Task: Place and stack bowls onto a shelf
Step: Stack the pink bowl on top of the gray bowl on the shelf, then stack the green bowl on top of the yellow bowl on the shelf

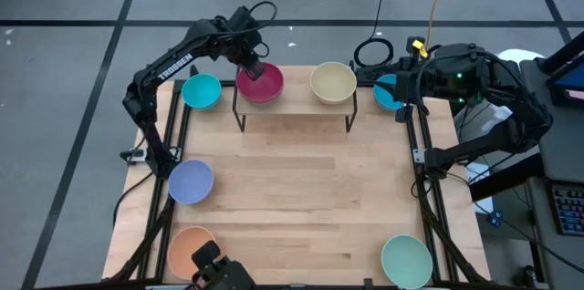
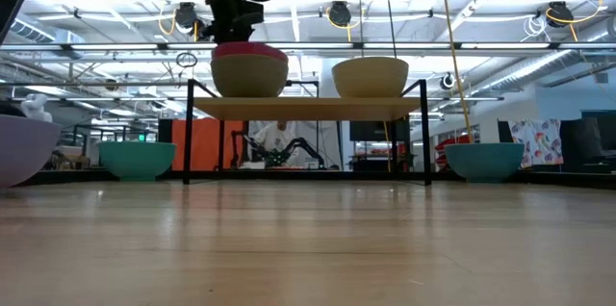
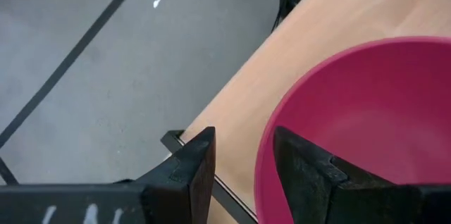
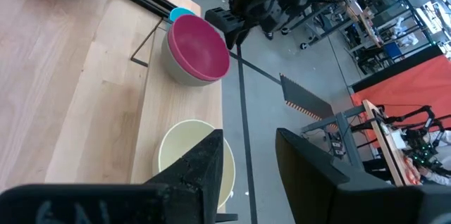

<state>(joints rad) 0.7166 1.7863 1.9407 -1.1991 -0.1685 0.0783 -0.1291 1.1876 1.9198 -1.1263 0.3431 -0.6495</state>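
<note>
At 6 o'clock on the wooden surface (image 1: 301, 208) sit a smooth round orange bowl (image 1: 190, 249) and mint bowl (image 1: 406, 260); lavender (image 1: 191, 181) at 9. Two cyan bowls (image 1: 201, 91) (image 1: 388, 92) flank the plank-topped, black-legged shelf (image 1: 294, 117) at 12, bearing cream (image 1: 333, 83) and magenta-on-olive-grey (image 4: 197, 46) (image 2: 248, 77). Left gripper (image 1: 249, 67) jaws narrowly straddle the magenta rim; right gripper (image 4: 248, 164) jaws parted, empty.

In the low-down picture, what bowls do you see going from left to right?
Lavender bowl → cyan-blue bowl → magenta bowl nested in an olive-grey bowl on the shelf → cream bowl on the shelf → second cyan-blue bowl.
</note>
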